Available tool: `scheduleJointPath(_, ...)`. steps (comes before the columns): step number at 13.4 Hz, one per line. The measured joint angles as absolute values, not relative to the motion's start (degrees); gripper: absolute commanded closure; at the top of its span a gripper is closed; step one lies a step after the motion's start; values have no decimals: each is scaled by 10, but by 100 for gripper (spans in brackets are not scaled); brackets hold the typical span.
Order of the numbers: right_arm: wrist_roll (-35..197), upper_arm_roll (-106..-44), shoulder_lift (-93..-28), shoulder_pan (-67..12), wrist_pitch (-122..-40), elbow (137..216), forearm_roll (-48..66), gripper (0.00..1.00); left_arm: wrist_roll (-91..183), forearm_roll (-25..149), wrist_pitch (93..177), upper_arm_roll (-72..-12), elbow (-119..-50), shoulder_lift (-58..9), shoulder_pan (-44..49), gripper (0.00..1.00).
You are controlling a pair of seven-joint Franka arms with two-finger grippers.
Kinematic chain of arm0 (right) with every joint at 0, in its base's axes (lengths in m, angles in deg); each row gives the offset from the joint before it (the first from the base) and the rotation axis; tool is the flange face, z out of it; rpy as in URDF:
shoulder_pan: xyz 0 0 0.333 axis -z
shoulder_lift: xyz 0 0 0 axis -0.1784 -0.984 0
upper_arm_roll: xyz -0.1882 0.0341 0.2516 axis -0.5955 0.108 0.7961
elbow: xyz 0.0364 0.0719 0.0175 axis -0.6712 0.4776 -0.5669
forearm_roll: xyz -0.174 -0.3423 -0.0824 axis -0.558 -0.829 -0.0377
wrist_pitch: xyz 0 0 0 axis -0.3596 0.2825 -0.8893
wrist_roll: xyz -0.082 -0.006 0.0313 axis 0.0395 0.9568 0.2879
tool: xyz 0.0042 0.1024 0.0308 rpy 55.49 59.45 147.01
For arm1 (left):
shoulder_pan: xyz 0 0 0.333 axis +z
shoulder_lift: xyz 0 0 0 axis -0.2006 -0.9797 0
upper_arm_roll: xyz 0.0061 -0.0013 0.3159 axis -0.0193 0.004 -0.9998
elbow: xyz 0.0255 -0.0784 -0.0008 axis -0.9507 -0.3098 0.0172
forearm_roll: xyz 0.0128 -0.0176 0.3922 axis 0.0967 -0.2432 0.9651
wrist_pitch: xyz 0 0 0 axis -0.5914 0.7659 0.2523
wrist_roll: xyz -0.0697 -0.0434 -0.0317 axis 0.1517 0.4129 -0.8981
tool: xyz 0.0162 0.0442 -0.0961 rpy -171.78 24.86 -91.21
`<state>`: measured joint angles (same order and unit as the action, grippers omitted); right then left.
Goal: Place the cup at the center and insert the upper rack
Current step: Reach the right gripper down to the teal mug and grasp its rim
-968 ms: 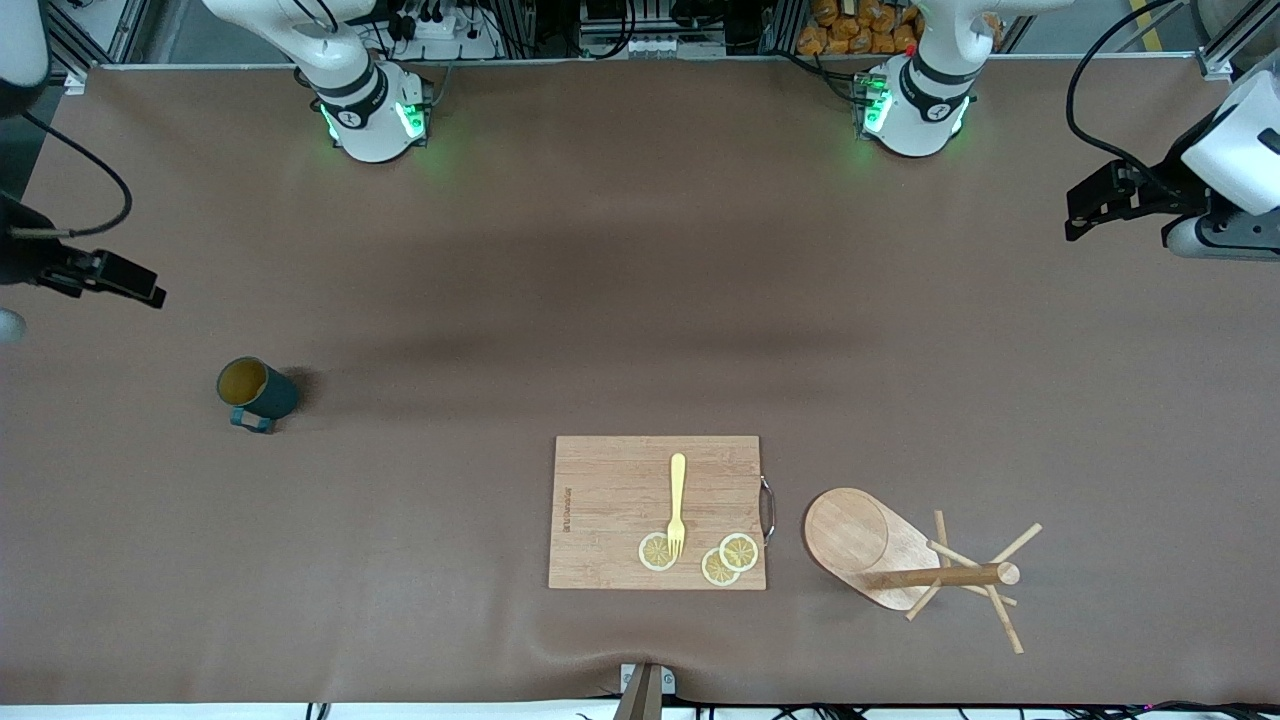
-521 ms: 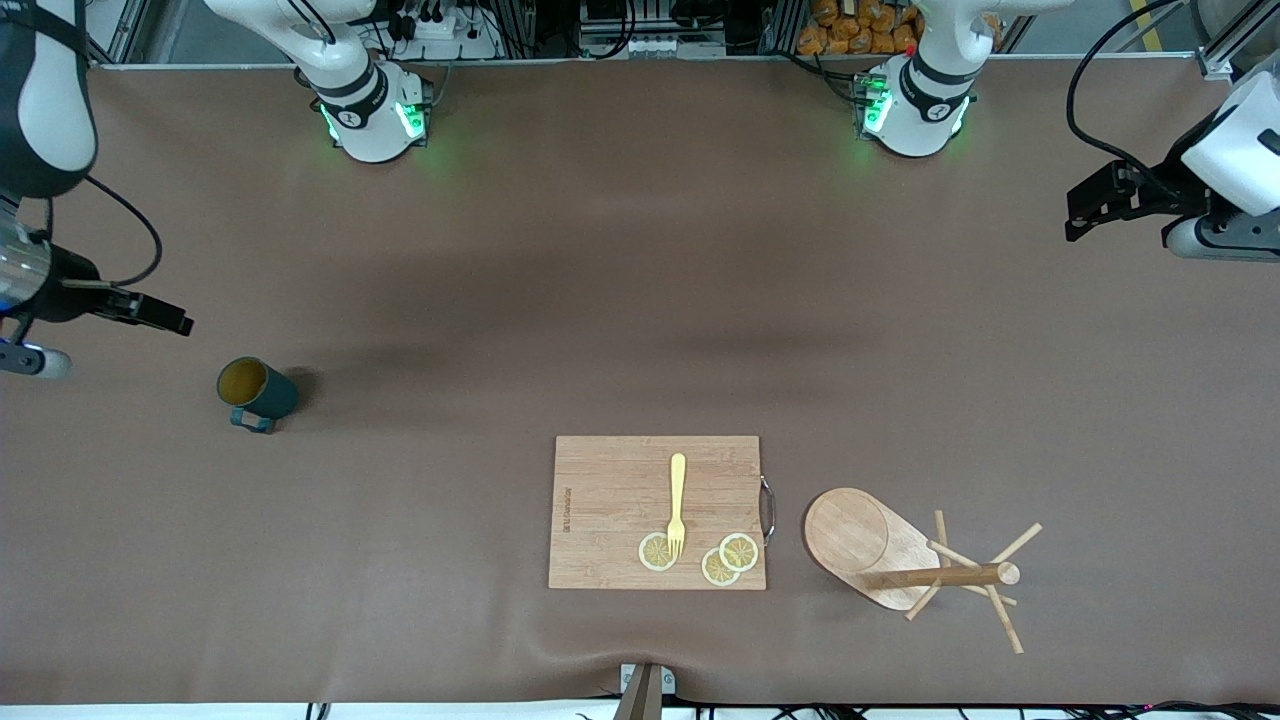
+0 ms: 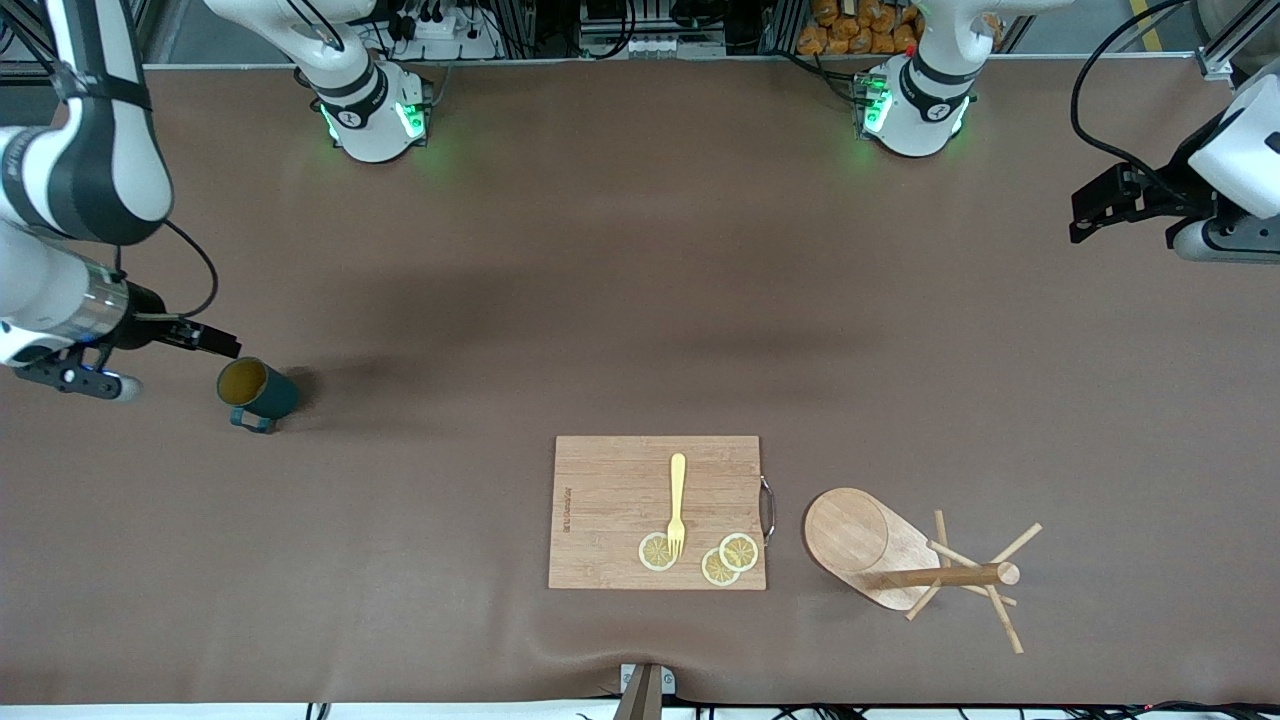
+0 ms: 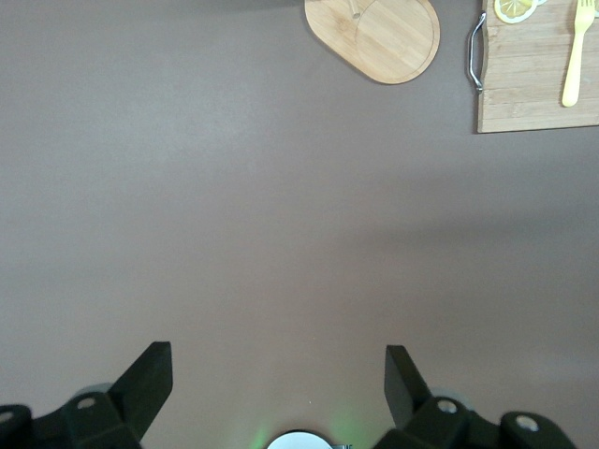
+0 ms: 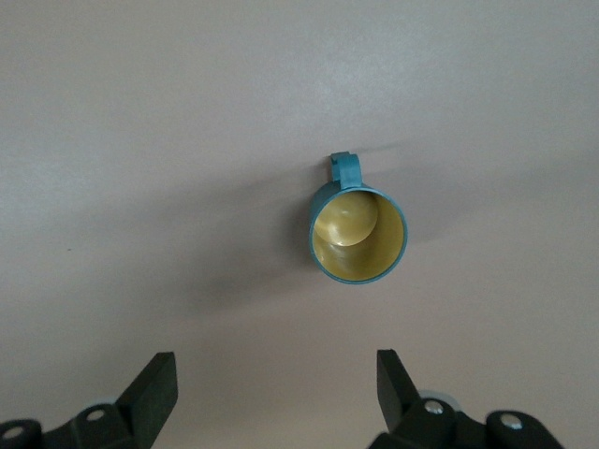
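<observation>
The cup (image 3: pixel 257 393), dark teal with a yellowish inside, stands upright toward the right arm's end of the table, its handle on the side nearer the front camera. My right gripper (image 3: pixel 215 342) hangs open well above the cup. In the right wrist view the cup (image 5: pixel 356 234) lies ahead of the open right gripper (image 5: pixel 276 383), not between the fingers. The upper rack (image 3: pixel 900 560), a wooden mug tree with an oval base and pegs, sits beside the cutting board toward the left arm's end. My left gripper (image 3: pixel 1090 205) waits open over that end; its wrist view shows the left gripper (image 4: pixel 278 379) empty and the rack base (image 4: pixel 379 37).
A wooden cutting board (image 3: pixel 600 510) with a metal handle lies near the table's front edge. It carries a yellow fork (image 3: pixel 677 503) and lemon slices (image 3: pixel 728 558). The board's corner (image 4: pixel 538 103) also shows in the left wrist view. Bare brown mat fills the middle.
My right arm has swung in from the table's end and brought its gripper down toward the cup, still well above it. The cup, rack and left arm have stayed put.
</observation>
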<state>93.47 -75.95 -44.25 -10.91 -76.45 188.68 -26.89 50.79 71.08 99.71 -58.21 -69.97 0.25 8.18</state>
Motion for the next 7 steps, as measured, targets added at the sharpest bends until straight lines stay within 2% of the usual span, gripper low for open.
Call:
scheduleJointPath(4, 936, -760, -472, -109, -803, 1905, -269, 10, 508, 711, 997, -583, -700, 2, 82, 0)
scheduleJointPath(7, 936, -760, -483, -109, -872, 1945, -269, 14, 508, 711, 997, -583, -700, 2, 84, 0)
